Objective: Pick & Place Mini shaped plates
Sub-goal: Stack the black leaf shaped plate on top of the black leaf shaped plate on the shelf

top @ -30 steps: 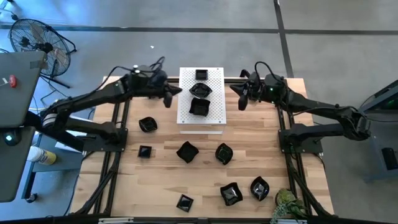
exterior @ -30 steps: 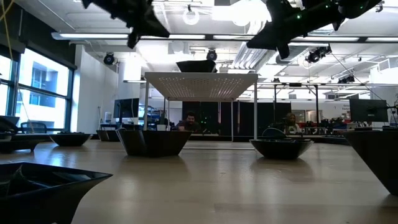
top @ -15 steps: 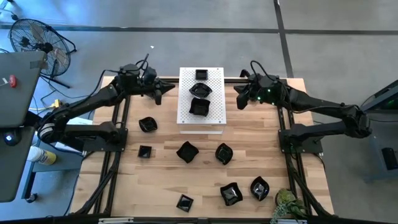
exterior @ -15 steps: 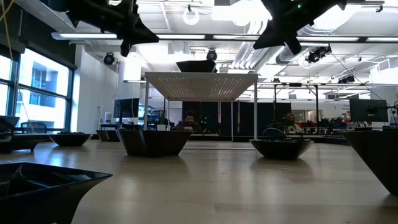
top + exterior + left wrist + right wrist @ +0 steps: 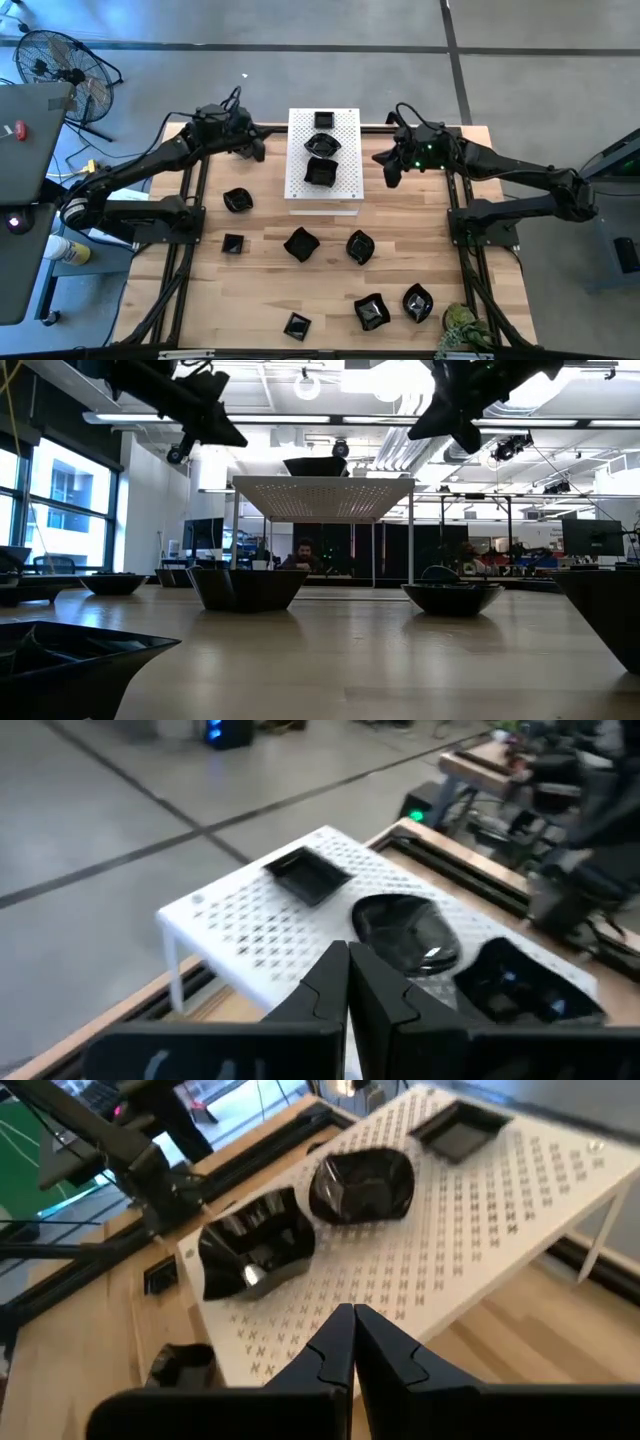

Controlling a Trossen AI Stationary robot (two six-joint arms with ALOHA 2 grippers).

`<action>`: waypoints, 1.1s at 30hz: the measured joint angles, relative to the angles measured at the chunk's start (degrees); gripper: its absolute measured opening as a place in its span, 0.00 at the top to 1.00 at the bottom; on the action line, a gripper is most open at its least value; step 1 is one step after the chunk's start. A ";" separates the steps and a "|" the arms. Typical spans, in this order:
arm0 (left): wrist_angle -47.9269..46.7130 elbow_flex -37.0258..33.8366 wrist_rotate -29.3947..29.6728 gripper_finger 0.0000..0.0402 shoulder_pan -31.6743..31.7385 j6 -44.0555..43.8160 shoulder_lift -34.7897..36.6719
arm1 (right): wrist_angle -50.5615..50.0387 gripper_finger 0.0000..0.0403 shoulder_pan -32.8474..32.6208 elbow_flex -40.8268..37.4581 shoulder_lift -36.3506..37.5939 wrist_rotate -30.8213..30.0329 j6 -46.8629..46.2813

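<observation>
Three glossy black mini shaped plates [image 5: 322,145] sit in a row on the raised white perforated board [image 5: 323,192]. Both wrist views show them: a square one [image 5: 305,877], a round one [image 5: 365,1183] and a wavy one [image 5: 250,1250]. Several more plates [image 5: 301,243] rest on the wooden table nearer the front. My left gripper [image 5: 260,151] hovers shut beside the board's left edge, above the table, and its fingers meet in the wrist view [image 5: 348,952]. My right gripper [image 5: 388,174] hovers shut off the board's right edge [image 5: 353,1312]. Neither holds anything.
Black frame rails [image 5: 190,200] run along both table sides. A green plant-like object [image 5: 462,330] lies at the near right corner. A fan [image 5: 60,65] and a grey cabinet [image 5: 25,130] stand left of the table. People sit in the room behind [image 5: 305,552].
My left gripper has drawn back from the board toward the table's left edge and sunk a little, staying shut. My right gripper has stayed near the board's right edge, rolled and tipped its fingers further downward. No plate has moved.
</observation>
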State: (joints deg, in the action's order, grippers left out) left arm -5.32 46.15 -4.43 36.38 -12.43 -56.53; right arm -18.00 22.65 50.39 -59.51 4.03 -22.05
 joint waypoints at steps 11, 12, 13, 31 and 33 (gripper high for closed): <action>8.82 -4.11 -11.88 1.00 0.00 0.41 0.07 | -6.26 0.97 -7.60 0.00 0.00 0.51 -6.62; 10.67 -5.41 -12.93 1.00 0.00 0.23 0.07 | -7.04 0.97 -8.73 0.02 0.00 0.26 -7.89; 12.59 -6.69 -13.70 1.00 -0.01 0.17 0.07 | -8.32 0.97 -10.00 0.27 0.01 0.06 -8.92; 12.45 -11.50 -15.28 1.00 0.00 -0.18 -0.28 | -16.30 0.81 -39.93 -5.20 -0.15 -16.31 -51.31; 12.43 -11.50 -16.94 1.00 0.00 1.11 -0.28 | -11.82 0.77 -41.75 -8.60 -0.15 -19.17 -57.06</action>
State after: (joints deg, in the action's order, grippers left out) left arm 7.11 34.65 -21.37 36.38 -11.33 -56.82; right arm -29.81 -19.10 41.79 -59.66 -15.14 -79.11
